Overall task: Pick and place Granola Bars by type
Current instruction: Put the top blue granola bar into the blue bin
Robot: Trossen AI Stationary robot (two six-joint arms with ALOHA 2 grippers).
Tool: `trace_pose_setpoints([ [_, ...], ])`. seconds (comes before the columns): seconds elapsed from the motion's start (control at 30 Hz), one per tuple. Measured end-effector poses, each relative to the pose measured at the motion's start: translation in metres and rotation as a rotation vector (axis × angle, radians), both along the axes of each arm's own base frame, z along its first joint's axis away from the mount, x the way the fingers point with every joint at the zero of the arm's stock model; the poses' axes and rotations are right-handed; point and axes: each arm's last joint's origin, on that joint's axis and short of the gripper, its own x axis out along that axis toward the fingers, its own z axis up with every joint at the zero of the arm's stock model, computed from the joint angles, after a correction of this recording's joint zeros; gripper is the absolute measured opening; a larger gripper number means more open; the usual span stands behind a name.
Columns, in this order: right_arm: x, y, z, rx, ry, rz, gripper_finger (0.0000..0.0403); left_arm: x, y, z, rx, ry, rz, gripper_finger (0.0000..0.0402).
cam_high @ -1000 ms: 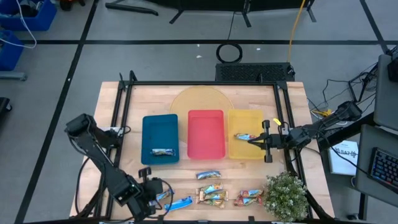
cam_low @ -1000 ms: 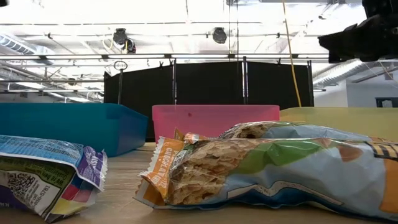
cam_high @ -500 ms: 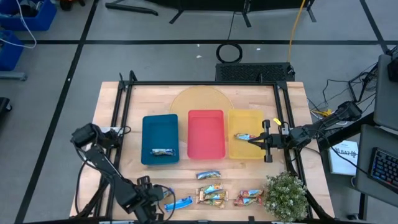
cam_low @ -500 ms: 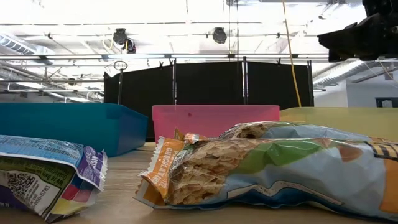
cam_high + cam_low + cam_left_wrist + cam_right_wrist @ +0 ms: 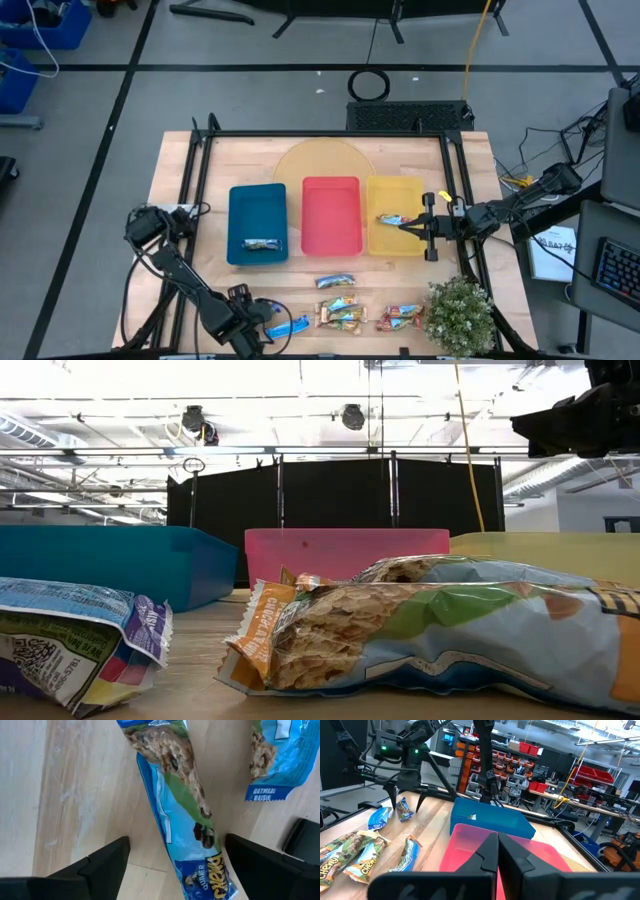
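The left arm was folded low over the near left part of the worktop (image 5: 200, 250), its elbow raised at the left edge and its forearm running down toward the front. The left gripper (image 5: 262, 325) pointed steeply downward at a bright blue bar (image 5: 291, 325) lying on the wood near the front edge. In the left wrist view that bright blue bar (image 5: 187, 830) lay between the two dark fingers (image 5: 102, 865), one on each side and neither touching the wrapper; the jaws stood wide.

The right arm reached in level from the right side, and the right gripper (image 5: 408, 228) was held above the yellow tray (image 5: 395, 190). In the right wrist view the right gripper (image 5: 498, 851) had its jaws pressed together with nothing between them.

One bar (image 5: 391, 220) lay in the yellow tray just beside the right gripper. Another bar (image 5: 262, 243) lay in the blue tray (image 5: 256, 200). The red tray (image 5: 331, 195) stood between the two.

Several further bars (image 5: 346, 306) lay loose on the worktop in front of the trays, to the right of the bright blue bar. A potted plant (image 5: 461, 314) stood at the near right corner.
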Motion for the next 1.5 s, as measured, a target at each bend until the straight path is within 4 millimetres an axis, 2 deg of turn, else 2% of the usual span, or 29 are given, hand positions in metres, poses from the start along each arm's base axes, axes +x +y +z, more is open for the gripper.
trace_pose_setpoints([
  [0.1, 0.0, 0.0, 0.0, 0.0, 0.0, 0.0, 0.0, 0.0, 0.0, 0.001, -0.003, -0.001, 0.002, 0.0329],
  [0.2, 0.0, 0.0, 0.0, 0.0, 0.0, 0.0, 0.0, -0.001, 0.002, 0.005, -0.022, 0.01, 0.021, 0.0293],
  [0.33, 0.0, 0.0, 0.0, -0.013, 0.0, -0.001, 0.0, 0.002, 0.007, 0.008, -0.044, 0.032, 0.047, 0.0214],
  [0.53, 0.0, 0.0, 0.0, -0.022, 0.0, -0.001, 0.0, 0.006, 0.012, 0.009, -0.089, 0.092, 0.016, 0.0073],
  [0.63, 0.0, 0.0, 0.0, -0.022, 0.0, -0.001, 0.0, 0.008, 0.013, 0.016, -0.103, 0.12, -0.03, 0.0046],
  [0.73, 0.0, 0.0, 0.0, -0.022, 0.0, 0.0, 0.0, 0.01, 0.016, 0.038, -0.102, 0.094, -0.074, 0.0043],
  [0.87, 0.0, 0.0, 0.0, -0.023, 0.001, 0.0, 0.0, 0.003, 0.027, 0.082, -0.005, 0.029, -0.08, 0.0041],
  [1.0, 0.0, 0.0, 0.0, -0.023, 0.001, 0.001, 0.0, -0.011, 0.055, 0.131, 0.183, -0.018, -0.067, 0.0041],
  [1.13, 0.0, 0.0, 0.0, -0.018, 0.001, 0.002, 0.0, -0.022, 0.092, 0.153, 0.4, -0.083, -0.053, 0.0035],
  [1.27, 0.0, 0.0, 0.0, -0.003, 0.001, 0.003, 0.0, -0.024, 0.125, 0.145, 0.454, -0.073, -0.063, 0.0034],
  [1.37, 0.0, 0.0, 0.0, -0.005, 0.002, 0.004, 0.0, -0.022, 0.151, 0.123, 0.479, -0.008, -0.083, 0.0037],
  [1.5, 0.0, 0.0, 0.0, -0.005, 0.002, 0.004, 0.0, -0.017, 0.175, 0.088, 0.424, 0.072, -0.128, 0.0032],
])
